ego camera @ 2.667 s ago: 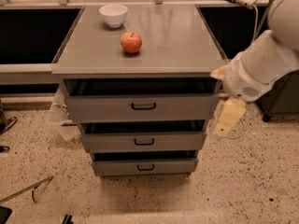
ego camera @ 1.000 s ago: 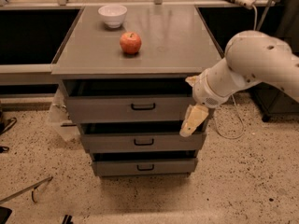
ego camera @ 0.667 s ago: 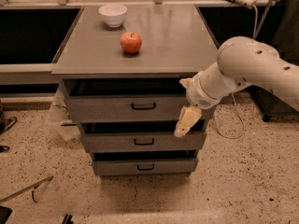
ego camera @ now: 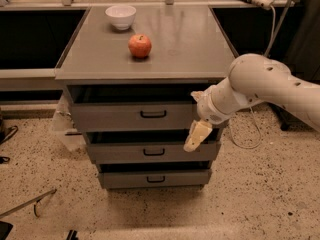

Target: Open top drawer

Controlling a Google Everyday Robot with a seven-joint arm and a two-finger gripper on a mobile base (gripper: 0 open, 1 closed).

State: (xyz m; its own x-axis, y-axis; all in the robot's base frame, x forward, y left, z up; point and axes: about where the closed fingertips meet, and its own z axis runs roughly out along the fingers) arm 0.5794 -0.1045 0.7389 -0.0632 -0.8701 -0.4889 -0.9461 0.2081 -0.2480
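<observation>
1. Beneath the tabletop (ego camera: 190, 39), camera view: top drawer (ego camera: 110, 116) sits highest of three; gripper (ego camera: 197, 136) hangs off its lower right corner, right of the handle (ego camera: 153, 114).
2. Risk: being low, the gripper could snag the middle drawer (ego camera: 120, 153).
3. Gripper is open; tray hidden, drawer possibly ajar.

Matt grey metal top drawer (ego camera: 110, 117) (black handle (ego camera: 153, 114)), smooth cream plastic hand (ego camera: 195, 137) by its lower right corner.
</observation>
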